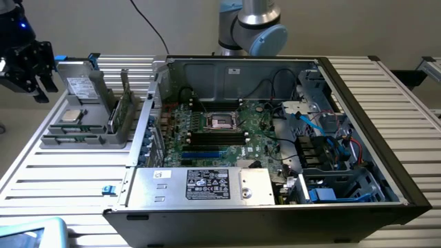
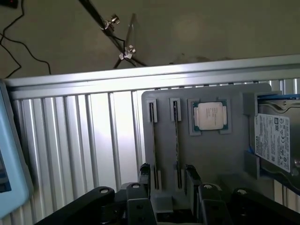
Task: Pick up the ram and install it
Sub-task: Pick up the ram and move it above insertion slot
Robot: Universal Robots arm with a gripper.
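The ram stands on its long edge in a slot of the grey holder, at the exterior view's left, beside the open computer case. My gripper hangs open, up and to the left of the holder, close to it. In the wrist view the ram shows edge-on as a thin dark line in the holder. It runs toward the gap of my open gripper, whose black fingers hold nothing. The black memory slots lie on the motherboard, above and below the processor socket.
A silver processor and a hard drive also sit in the holder. The case holds the motherboard, cables, a drive cage and a power supply. A slatted metal table carries everything. A light blue object lies at its near left corner.
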